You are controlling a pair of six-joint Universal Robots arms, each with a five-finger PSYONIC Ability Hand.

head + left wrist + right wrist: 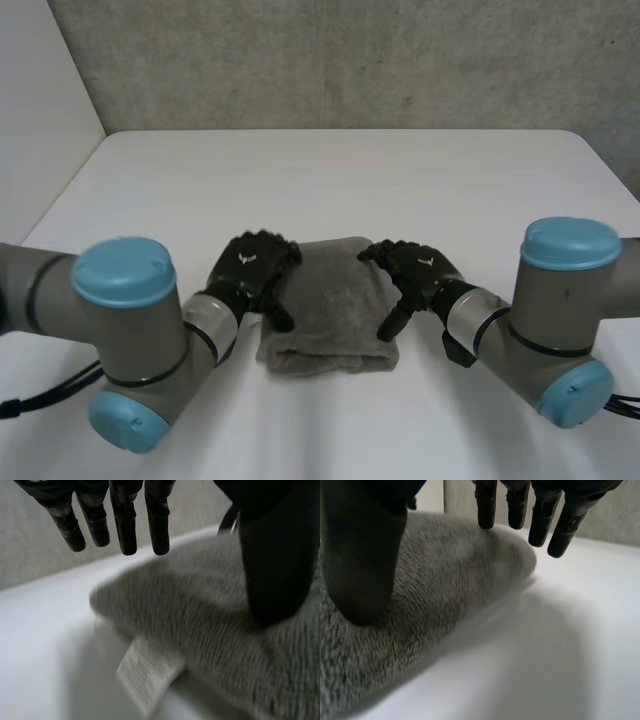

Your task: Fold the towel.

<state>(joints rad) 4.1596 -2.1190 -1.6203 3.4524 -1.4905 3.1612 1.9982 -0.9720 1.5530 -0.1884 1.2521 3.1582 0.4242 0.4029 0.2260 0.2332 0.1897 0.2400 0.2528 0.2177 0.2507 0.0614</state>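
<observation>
My head camera looks down toward twelve o'clock from behind. My wrist cameras sit close over my left hand (125, 530) and right hand (540, 525). All three share the towel (328, 300).

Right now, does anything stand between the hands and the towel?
Nothing visible does. The left hand is at the left edge of the towel, the right hand at its right edge, each with its thumb on the cloth.

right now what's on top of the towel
The left hand and right hand sit over the towel, a thumb pressing each side edge. The cloth beneath the thumbs and the table under the towel are covered.
</observation>
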